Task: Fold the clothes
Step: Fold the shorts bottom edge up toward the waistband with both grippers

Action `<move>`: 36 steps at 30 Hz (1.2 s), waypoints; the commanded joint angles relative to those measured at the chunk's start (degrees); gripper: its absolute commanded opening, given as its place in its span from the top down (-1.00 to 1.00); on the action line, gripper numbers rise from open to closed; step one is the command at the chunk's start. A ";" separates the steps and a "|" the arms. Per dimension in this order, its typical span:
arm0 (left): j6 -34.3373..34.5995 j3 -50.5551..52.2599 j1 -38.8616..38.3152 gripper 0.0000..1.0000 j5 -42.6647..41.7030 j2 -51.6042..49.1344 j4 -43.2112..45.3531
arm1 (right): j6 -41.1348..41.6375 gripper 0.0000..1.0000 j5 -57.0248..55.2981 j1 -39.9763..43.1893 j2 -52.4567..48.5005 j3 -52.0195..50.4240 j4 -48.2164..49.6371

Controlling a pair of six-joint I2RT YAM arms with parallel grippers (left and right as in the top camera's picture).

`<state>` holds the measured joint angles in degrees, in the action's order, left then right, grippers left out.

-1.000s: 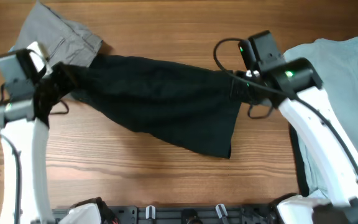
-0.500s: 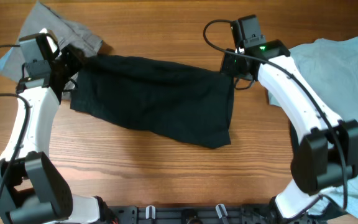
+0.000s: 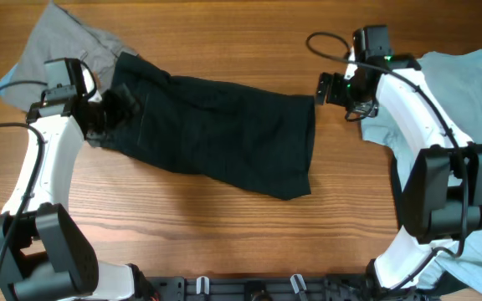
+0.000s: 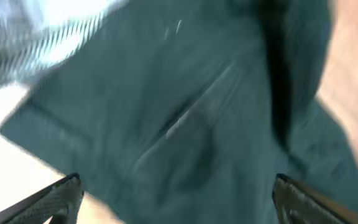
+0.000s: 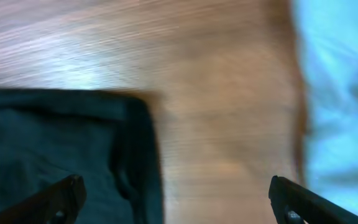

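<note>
A black garment [image 3: 216, 138] lies spread on the wooden table, slanting from upper left down to the middle right. My left gripper [image 3: 122, 102] hovers open over its left end. In the left wrist view the dark cloth [image 4: 185, 106] fills the frame and nothing sits between the wide-apart fingers [image 4: 61, 196]. My right gripper [image 3: 329, 90] stands open just off the garment's upper right corner. In the right wrist view that corner [image 5: 61, 149] is at the left, with bare wood between the fingertips [image 5: 297, 202].
A grey garment [image 3: 69, 42] lies at the back left, partly under the black one's left end. A light blue garment [image 3: 467, 109] covers the right side of the table [image 3: 224, 234] and shows in the right wrist view as pale blue cloth [image 5: 340, 93].
Both grippers have opened and let go of the black garment, which now lies flat. The right gripper has drawn back to the right, and the left has shifted right over the cloth.
</note>
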<state>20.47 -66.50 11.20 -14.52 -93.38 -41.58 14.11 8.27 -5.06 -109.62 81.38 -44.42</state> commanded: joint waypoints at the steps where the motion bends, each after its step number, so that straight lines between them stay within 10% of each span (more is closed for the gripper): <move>1: -6.32 -0.66 -0.17 -0.56 -8.02 1.11 -4.20 | -4.96 -0.91 6.43 -1.40 -0.81 -4.52 5.75; 10: -8.31 -0.66 -0.24 -0.45 -13.77 5.57 -9.51 | -3.23 -0.66 12.96 -2.40 -2.69 -11.65 17.40; 16: -8.33 -0.66 -0.22 -0.47 -13.73 11.89 -8.63 | -3.43 0.91 13.70 -3.82 -6.54 -11.82 21.11; 19: -8.33 -0.66 -0.22 -0.49 -13.70 13.92 -8.57 | -3.39 0.92 5.95 -1.84 -5.90 -10.88 19.23; 27: -9.81 -0.63 -0.22 -0.63 -11.04 15.17 -8.61 | -9.25 0.84 10.78 13.46 -0.15 5.40 13.27; 29: -9.81 -0.63 -0.24 -0.68 -9.46 14.93 -8.63 | -9.57 -0.45 12.72 15.34 -0.02 8.92 9.81; 30: -9.81 -0.61 -0.22 -0.72 -8.92 14.75 -8.63 | -9.49 -0.72 13.70 15.98 0.07 10.32 7.76; 36: -17.59 -0.57 -1.20 -0.79 -7.91 11.67 -7.98 | -9.66 -0.94 20.94 15.47 1.70 12.37 -2.56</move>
<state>9.82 -66.50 11.14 -23.77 -79.11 -50.35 5.82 21.96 12.58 -109.06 93.32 -43.09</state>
